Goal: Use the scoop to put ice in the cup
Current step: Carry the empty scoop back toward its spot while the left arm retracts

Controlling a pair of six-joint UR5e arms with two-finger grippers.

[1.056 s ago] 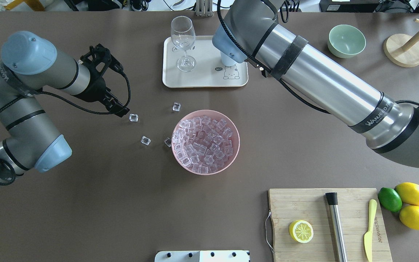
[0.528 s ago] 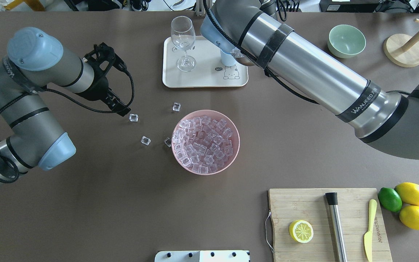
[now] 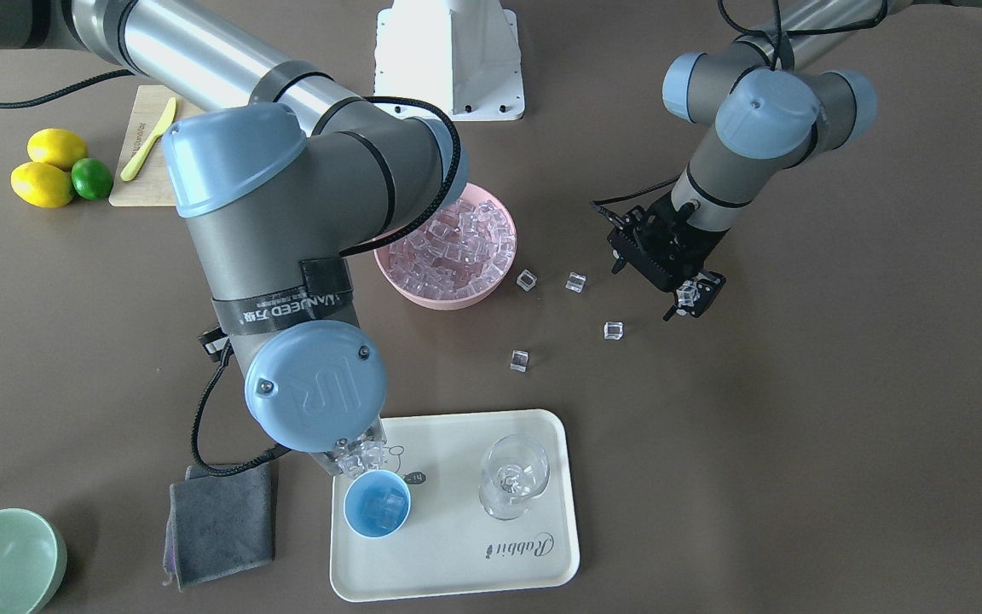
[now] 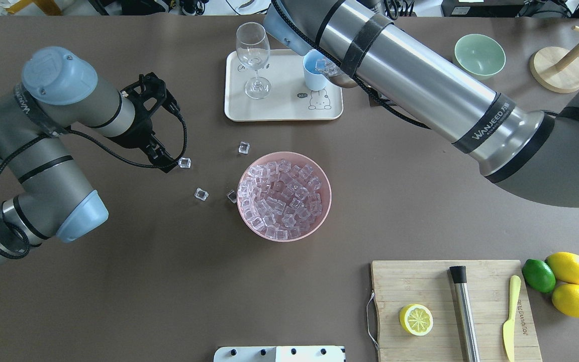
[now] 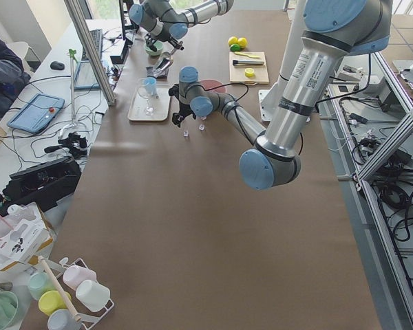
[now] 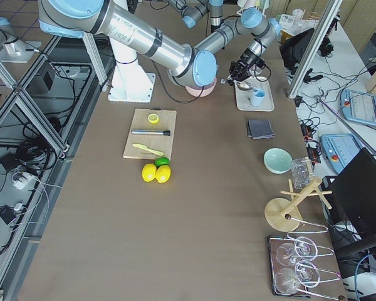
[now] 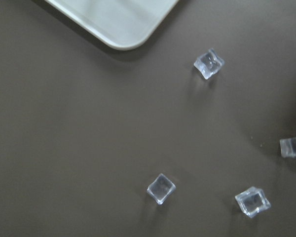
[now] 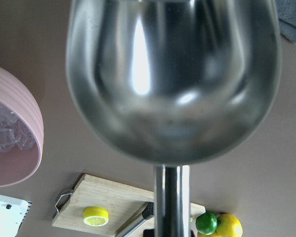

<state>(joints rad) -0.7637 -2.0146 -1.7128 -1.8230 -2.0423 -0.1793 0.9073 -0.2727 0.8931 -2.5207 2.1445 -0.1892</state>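
The light-blue cup (image 4: 312,76) (image 3: 378,505) stands on the cream tray (image 4: 279,108) and has ice in it. The steel scoop (image 4: 335,75) (image 3: 356,457) hangs tilted at the cup's rim with several cubes at its lip. Its underside and rod handle fill the right wrist view (image 8: 172,74). My right gripper holds the handle but is hidden under its own arm. The pink bowl (image 4: 284,238) is full of ice (image 4: 282,196). Several loose cubes (image 4: 201,194) (image 7: 161,188) lie left of it. My left gripper (image 4: 170,164) (image 3: 694,297) is low beside one and is open and empty.
A wine glass (image 4: 253,55) shares the tray. A pale green bowl (image 4: 478,56) and a wooden stand (image 4: 558,68) are far right. A cutting board (image 4: 435,286) holds a lemon half, steel cylinder (image 4: 465,311) and knife. A grey cloth (image 3: 218,529) lies beside the tray.
My right gripper has risen a little and turned, and the scoop with ice now shows at the cup's rim. My left gripper has barely moved, still beside a loose cube.
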